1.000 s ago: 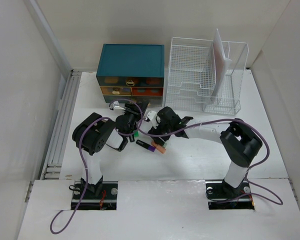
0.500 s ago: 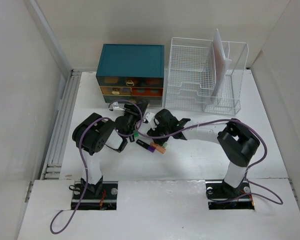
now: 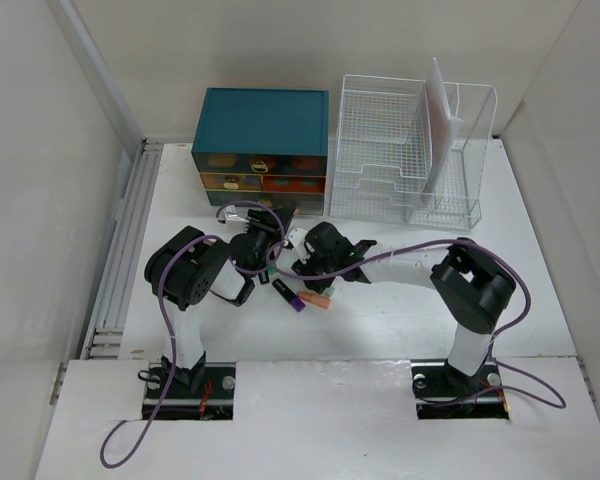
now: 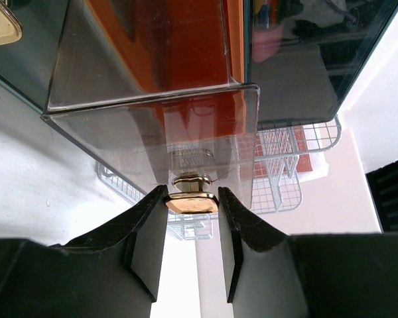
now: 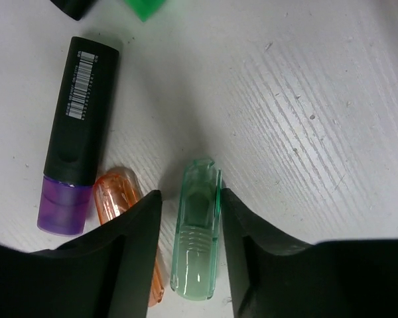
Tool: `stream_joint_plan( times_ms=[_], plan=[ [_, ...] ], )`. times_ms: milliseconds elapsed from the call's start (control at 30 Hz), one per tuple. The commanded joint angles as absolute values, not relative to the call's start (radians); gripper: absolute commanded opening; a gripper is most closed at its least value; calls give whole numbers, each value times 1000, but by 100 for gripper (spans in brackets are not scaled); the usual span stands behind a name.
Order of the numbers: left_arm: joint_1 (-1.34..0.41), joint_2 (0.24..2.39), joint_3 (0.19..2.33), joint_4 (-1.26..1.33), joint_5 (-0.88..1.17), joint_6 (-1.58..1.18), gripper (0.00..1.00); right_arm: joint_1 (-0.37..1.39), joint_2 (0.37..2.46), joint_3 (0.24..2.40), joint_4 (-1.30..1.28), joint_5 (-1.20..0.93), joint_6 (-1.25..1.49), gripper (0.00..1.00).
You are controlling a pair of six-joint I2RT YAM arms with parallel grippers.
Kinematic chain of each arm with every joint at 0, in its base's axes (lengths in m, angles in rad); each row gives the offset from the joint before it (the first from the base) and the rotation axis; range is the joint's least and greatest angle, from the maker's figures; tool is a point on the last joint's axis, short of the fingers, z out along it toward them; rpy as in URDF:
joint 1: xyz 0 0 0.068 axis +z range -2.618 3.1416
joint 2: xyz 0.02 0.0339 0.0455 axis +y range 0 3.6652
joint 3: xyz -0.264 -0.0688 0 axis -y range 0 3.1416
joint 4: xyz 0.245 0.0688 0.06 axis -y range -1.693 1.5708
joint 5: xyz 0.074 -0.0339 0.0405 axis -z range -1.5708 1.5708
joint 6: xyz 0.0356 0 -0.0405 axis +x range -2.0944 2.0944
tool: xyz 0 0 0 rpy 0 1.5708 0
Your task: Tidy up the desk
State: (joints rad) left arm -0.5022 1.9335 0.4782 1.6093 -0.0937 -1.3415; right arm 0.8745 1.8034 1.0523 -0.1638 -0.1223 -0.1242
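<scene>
L hand (image 4: 192, 199): clenched tight on the gold knob (image 4: 192, 203) of a drawer in the teal chest (image 3: 263, 120).
R hand (image 5: 191, 197): loose, 1 finger each side of the green cap (image 5: 198, 232); small gap on 1 side.
Green cap: flat on worktop (image 3: 400, 320), just beside orange cap (image 5: 116, 192).
Purple marker (image 5: 76, 139): lying near.
Worktop: big, white, under everything; chest & wire rack (image 3: 380, 130) at far edge.

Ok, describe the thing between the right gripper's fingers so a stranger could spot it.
In front of the teal chest, markers lie on the desk. It is the pale green see-through cap, beside an orange cap and a black, purple-ended marker.
</scene>
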Motion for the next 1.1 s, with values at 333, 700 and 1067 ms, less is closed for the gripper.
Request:
stream_joint_plan(
  times_ms=[333,700,1067],
  plan=[
    [-505,1994,408,2010,-87,-1292,0,877,1758,1064,-166,-77,-116,4],
    [-505,1994,408,2010,-87,-1292,0,867,1542,1208,-184,110,-278,0],
    [-514,1994,417,1991,-78,-1292,0,743,1687,1501,-170,29,-379,0]
  ],
)
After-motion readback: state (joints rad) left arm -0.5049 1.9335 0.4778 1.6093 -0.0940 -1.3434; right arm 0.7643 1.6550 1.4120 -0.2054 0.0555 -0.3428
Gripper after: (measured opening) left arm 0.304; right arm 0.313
